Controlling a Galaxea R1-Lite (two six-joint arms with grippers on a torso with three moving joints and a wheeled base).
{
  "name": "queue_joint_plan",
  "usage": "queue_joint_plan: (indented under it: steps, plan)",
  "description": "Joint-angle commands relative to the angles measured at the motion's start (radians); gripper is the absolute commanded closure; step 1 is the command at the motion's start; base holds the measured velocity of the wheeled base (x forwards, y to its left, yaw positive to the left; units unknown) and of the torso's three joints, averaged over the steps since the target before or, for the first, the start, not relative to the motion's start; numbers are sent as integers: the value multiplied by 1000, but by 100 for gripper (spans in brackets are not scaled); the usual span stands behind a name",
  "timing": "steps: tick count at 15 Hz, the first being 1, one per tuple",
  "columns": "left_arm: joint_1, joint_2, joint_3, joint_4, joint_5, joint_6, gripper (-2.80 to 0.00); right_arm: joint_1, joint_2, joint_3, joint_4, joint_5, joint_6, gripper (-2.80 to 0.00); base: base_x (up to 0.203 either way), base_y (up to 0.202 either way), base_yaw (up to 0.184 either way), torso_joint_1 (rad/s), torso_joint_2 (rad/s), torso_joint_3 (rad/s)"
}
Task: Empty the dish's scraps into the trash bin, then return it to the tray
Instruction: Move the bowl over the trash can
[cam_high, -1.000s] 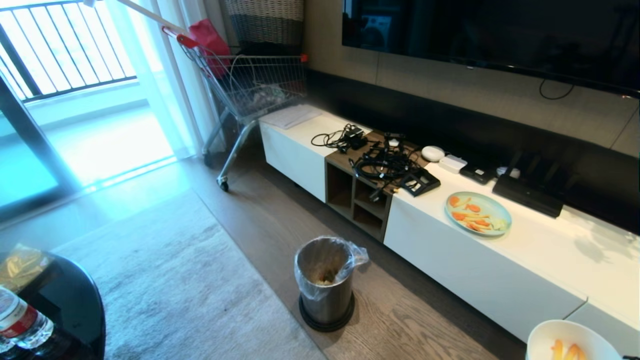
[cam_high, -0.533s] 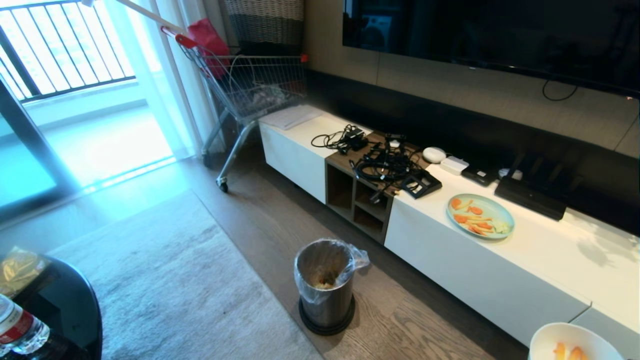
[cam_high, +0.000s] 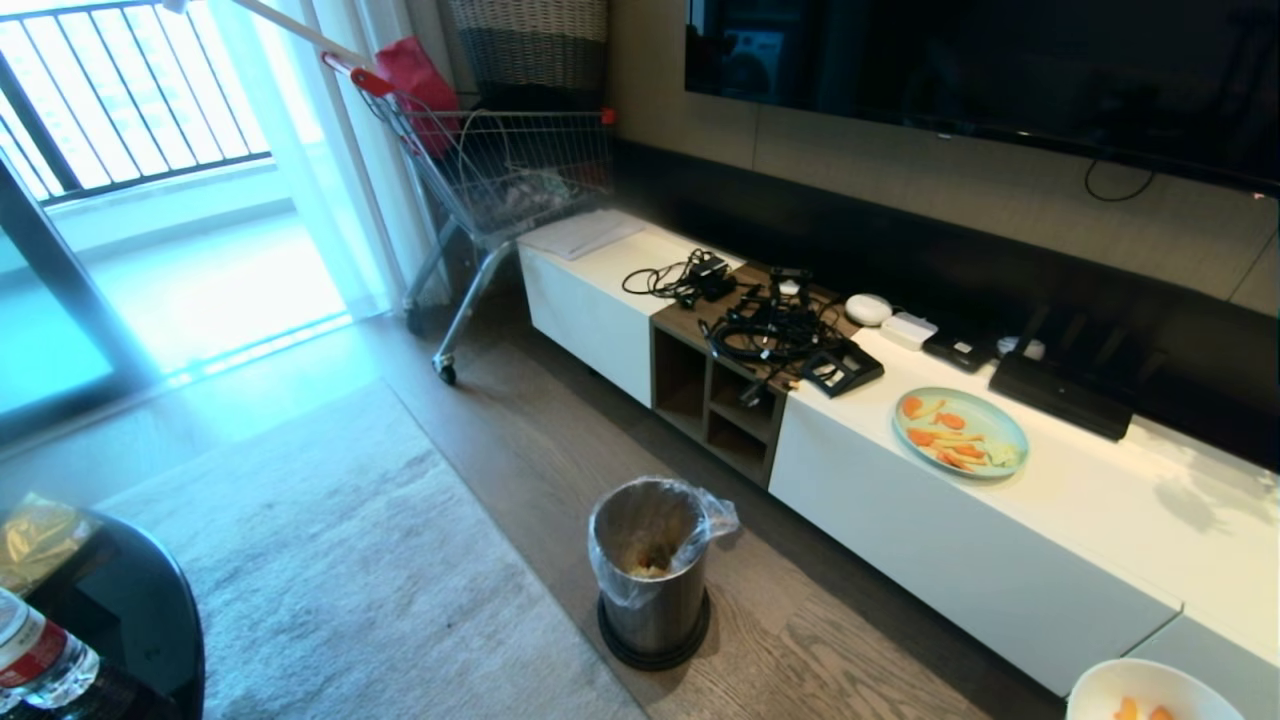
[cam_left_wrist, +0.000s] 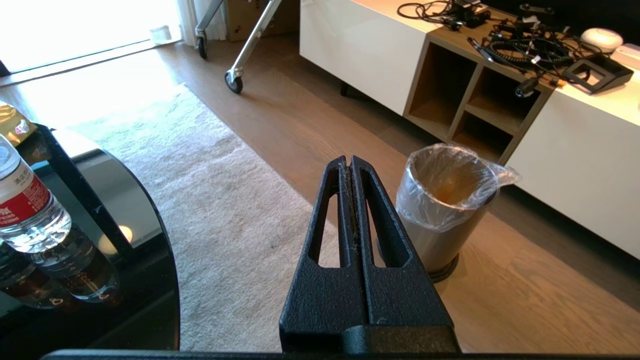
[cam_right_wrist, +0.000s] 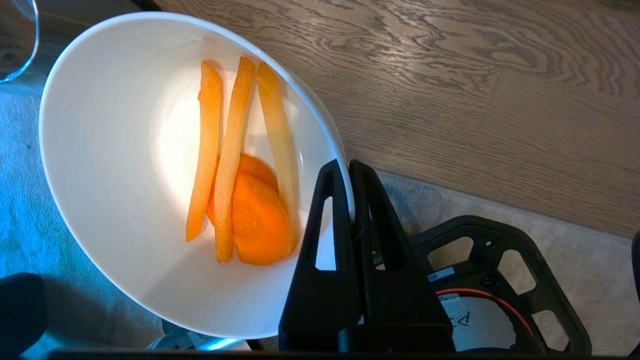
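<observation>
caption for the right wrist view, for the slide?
Right gripper fingers pinch the white bowl's rim; carrot strips and slices lie inside, above wood floor.

Daylit room, glare at ten o'clock

The balcony window (cam_high: 130, 110) blows out white-blue, washing the rug (cam_high: 330, 560); the television (cam_high: 980, 70) stays dark and glossy, all views sharp.

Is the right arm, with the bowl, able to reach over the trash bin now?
Probably yes: bare floor lies between the bowl, gripped by the right tool, and the trash bin.
</observation>
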Motion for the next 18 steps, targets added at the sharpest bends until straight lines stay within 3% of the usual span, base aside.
queue_joint_plan:
  steps: [1,9,15,18]
  plan:
    - [0,0,-1,-1,0,-1,0,0,-2,0,1,-1,3,0,0,0,0,0,0,0]
    - [0,0,0,-1,0,-4,0,1,8,-13,-13,0,4,0,0,0,0,0,4,-90]
    - [0,0,0,-1,0,-4,0,4,103,-162,-18,0,-24,0,0,0,0,2,1,-194]
    - [0,0,0,-1,0,-3,0,9,155,-196,-91,0,-45,0,0,0,0,4,1,-202]
